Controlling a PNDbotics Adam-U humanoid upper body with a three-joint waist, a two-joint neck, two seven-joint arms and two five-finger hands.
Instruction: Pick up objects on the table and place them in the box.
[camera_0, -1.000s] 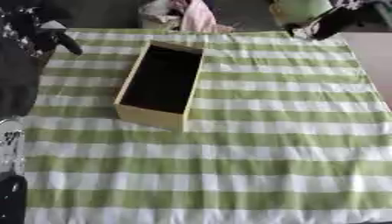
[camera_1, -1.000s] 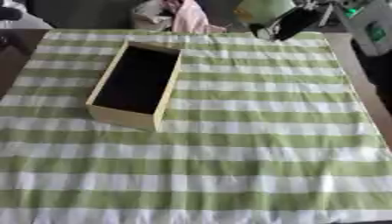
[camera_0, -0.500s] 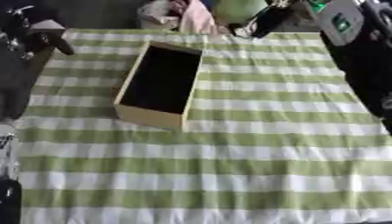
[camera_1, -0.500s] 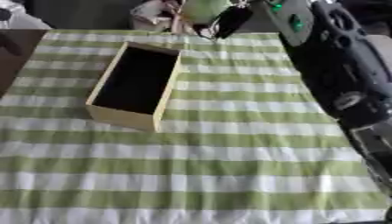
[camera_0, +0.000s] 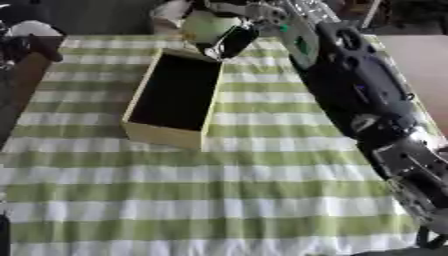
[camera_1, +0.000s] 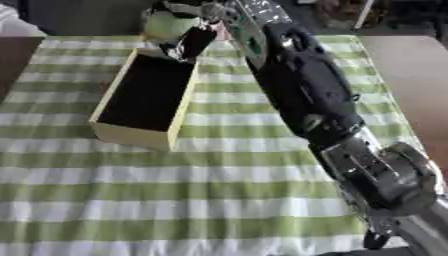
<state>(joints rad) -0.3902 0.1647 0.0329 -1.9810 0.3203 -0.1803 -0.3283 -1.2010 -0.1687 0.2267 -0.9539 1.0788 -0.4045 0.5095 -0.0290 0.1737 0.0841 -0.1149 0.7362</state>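
Note:
An open yellow box (camera_0: 150, 135) with a dark inside lies on the green and white striped cloth, left of the middle. My right hand (camera_0: 232, 39) reaches across from the right and hangs over the box's far end, its fingers curled round a pale green round thing (camera_0: 206, 26). The right arm (camera_0: 359, 95) fills the right side of both views. My left hand (camera_0: 19, 46) shows dimly at the upper left edge, off the cloth; its fingers are too blurred to read.
A heap of pink and white stuff (camera_0: 168, 10) lies beyond the far edge of the table. Bare brown table (camera_1: 411, 90) shows right of the cloth. Brown table lies on the left side.
My right arm has swung left from the far right corner, carrying the pale green thing to above the box's far end. The camera has also shifted.

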